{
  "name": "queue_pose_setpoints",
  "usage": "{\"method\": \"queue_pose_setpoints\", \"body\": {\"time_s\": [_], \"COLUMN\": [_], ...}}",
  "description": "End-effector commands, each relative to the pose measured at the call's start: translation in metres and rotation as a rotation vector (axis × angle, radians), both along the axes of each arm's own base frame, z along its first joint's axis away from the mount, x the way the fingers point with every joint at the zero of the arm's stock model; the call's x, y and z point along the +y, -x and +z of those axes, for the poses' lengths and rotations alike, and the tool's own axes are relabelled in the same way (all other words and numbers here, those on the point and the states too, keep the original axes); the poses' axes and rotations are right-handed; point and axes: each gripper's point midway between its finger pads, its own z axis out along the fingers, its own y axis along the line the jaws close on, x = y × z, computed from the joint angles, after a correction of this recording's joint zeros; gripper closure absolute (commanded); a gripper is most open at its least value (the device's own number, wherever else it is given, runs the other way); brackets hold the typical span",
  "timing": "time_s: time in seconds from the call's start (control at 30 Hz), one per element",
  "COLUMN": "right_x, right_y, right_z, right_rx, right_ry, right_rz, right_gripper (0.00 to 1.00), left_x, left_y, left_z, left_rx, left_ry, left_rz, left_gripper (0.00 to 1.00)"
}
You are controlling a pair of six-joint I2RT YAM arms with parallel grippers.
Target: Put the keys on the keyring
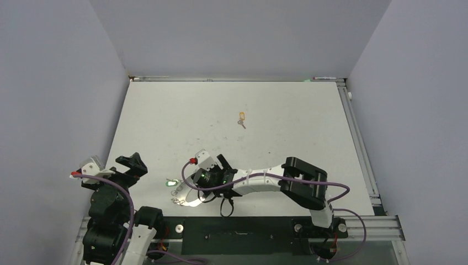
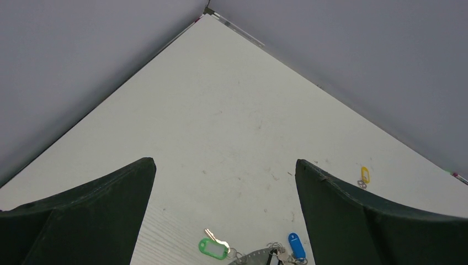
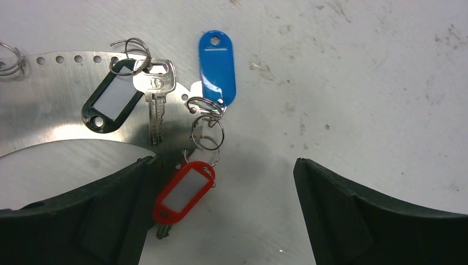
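Note:
The keyring [image 3: 49, 116] is a shiny silver curved band with small holes, lying near the table's front; it also shows in the top view [image 1: 190, 202]. A black-tagged key [image 3: 156, 105] rests on it. A blue tag [image 3: 218, 66] and a red tag [image 3: 184, 191] lie at its end with small wire rings. My right gripper [image 3: 223, 165] is open just above them, the red tag against its left finger. A green-tagged key [image 1: 171, 181] lies to the left. A yellow-tagged key [image 1: 241, 117] lies far off mid-table. My left gripper [image 1: 129, 164] is open, empty and raised at the left.
Grey walls enclose the white table [image 1: 287, 121] on three sides. A metal rail [image 1: 359, 138] runs along the right edge. The left wrist view shows the green tag [image 2: 212, 248], blue tag [image 2: 296, 245] and yellow tag [image 2: 364, 175] from afar.

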Motion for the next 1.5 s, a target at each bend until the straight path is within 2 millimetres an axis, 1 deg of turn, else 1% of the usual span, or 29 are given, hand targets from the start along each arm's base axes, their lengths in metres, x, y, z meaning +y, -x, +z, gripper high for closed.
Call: {"method": "queue_pose_setpoints", "body": {"time_s": [0.0, 0.37, 0.4, 0.53, 0.6, 0.67, 0.73, 0.83, 0.9, 0.97, 1.07, 1.17, 1.27, 1.3, 1.4, 1.47], "right_x": [-0.062, -0.157, -0.168, -0.202, -0.214, -0.219, -0.213, -0.204, -0.19, -0.172, -0.146, -0.125, -0.106, -0.102, -0.094, -0.093], "right_y": [-0.009, -0.03, -0.031, -0.039, -0.043, -0.046, -0.046, -0.051, -0.053, -0.053, -0.053, -0.054, -0.056, -0.058, -0.063, -0.067], "right_z": [-0.008, 0.01, 0.01, 0.02, 0.027, 0.037, 0.052, 0.084, 0.104, 0.118, 0.13, 0.126, 0.109, 0.099, 0.079, 0.068], "right_rx": [0.008, -0.026, -0.029, -0.044, -0.054, -0.063, -0.071, -0.101, -0.106, -0.095, -0.065, -0.005, 0.064, 0.09, 0.148, 0.172], "right_ry": [0.144, 0.182, 0.19, 0.187, 0.166, 0.116, 0.055, -0.048, -0.135, -0.235, -0.361, -0.449, -0.495, -0.494, -0.496, -0.488], "right_rz": [-0.037, -0.172, -0.189, -0.264, -0.293, -0.314, -0.306, -0.321, -0.302, -0.263, -0.221, -0.227, -0.234, -0.24, -0.255, -0.268], "right_gripper": [0.06, 0.05, 0.05, 0.05, 0.04, 0.04, 0.04, 0.06, 0.09, 0.12, 0.18, 0.24, 0.28, 0.3, 0.36, 0.41], "left_x": [0.0, -0.002, -0.002, -0.003, -0.004, -0.007, -0.01, -0.015, -0.017, -0.019, -0.022, -0.026, -0.029, -0.03, -0.032, -0.033], "left_y": [0.0, -0.001, -0.002, -0.003, -0.004, -0.006, -0.008, -0.012, -0.015, -0.017, -0.019, -0.021, -0.023, -0.023, -0.023, -0.024], "left_z": [0.003, 0.002, 0.002, 0.001, 0.001, 0.002, 0.003, 0.002, 0.001, 0.0, -0.002, -0.005, -0.005, -0.005, -0.006, -0.006], "left_rx": [-0.009, -0.003, -0.003, -0.001, 0.001, 0.003, 0.004, 0.007, 0.011, 0.015, 0.018, 0.028, 0.032, 0.032, 0.032, 0.033], "left_ry": [-0.003, -0.002, -0.002, -0.003, -0.008, -0.013, -0.015, -0.018, -0.024, -0.029, -0.031, -0.031, -0.032, -0.034, -0.037, -0.039], "left_rz": [-0.004, -0.009, -0.011, -0.015, -0.023, -0.04, -0.056, -0.083, -0.099, -0.109, -0.126, -0.146, -0.165, -0.17, -0.179, -0.186], "left_gripper": [0.04, 0.04, 0.04, 0.04, 0.04, 0.04, 0.04, 0.04, 0.04, 0.04, 0.04, 0.04, 0.04, 0.04, 0.04, 0.04]}}
